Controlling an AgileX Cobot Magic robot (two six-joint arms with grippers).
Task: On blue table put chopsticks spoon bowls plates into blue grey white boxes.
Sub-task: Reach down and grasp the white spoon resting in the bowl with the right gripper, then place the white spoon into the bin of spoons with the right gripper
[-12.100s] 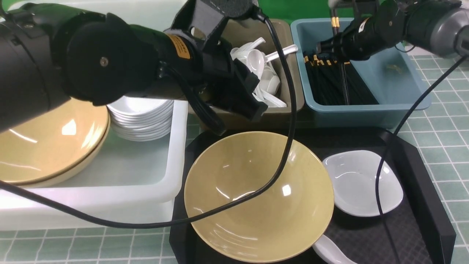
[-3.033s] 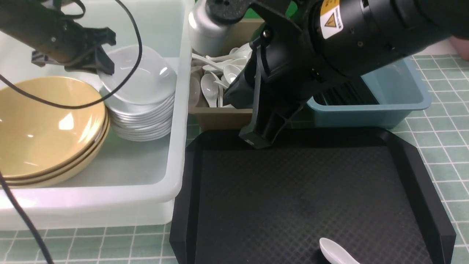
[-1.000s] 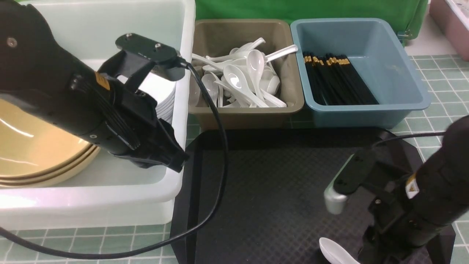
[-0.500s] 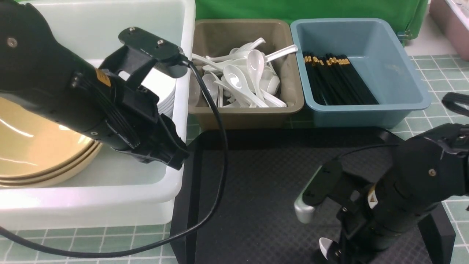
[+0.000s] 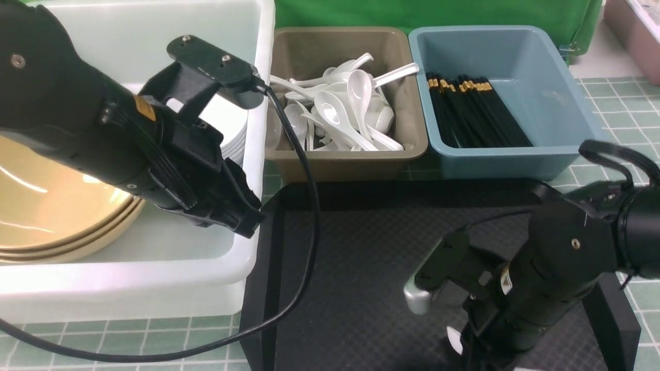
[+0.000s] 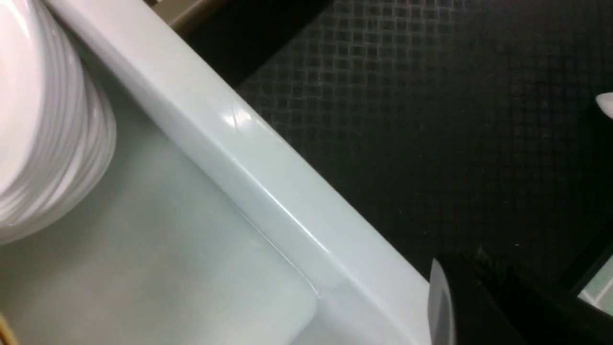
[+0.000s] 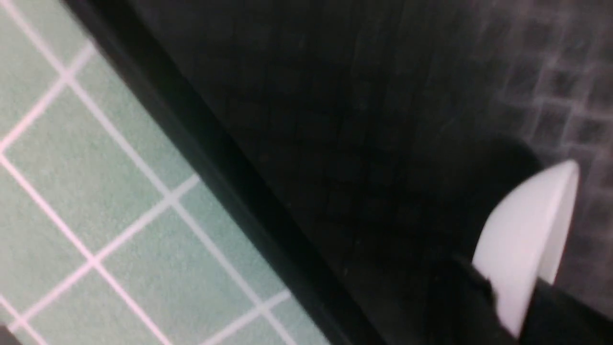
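Front view, left to right. The left fingers (image 5: 241,216) are pressed together and hold nothing. They hang over the near right corner of the white tub (image 5: 129,281), about where they were a second ago. Inside that tub the tan bowls (image 5: 51,206) are stacked on the left and the white plates (image 5: 233,135) behind the arm. Next comes the grey-brown tub (image 5: 350,161) with its heap of spoons (image 5: 335,111), then the blue tub (image 5: 515,166) with the black chopsticks (image 5: 474,116) in a row along its left side. The last two tubs sit at the far edge of the black tray (image 5: 361,268) on the counter (image 5: 631,105).

The change is on the right. A second ago the right arm stood beside the white soup spoon (image 5: 452,340), which lay open to view at the tray's near edge, toward the right corner. Now the arm has dropped over it and only a white sliver shows. In the right wrist view the right fingers (image 7: 560,311) are clamped on the soup spoon, with its scoop tipped on edge just above the tray.

The bowl and plate that were on the tray earlier are gone. Judgement: the spoon looks like the last piece, the grasp is made, and what's left is to lift it and drop it in the grey-brown tub. It's glossy, so it could slip.
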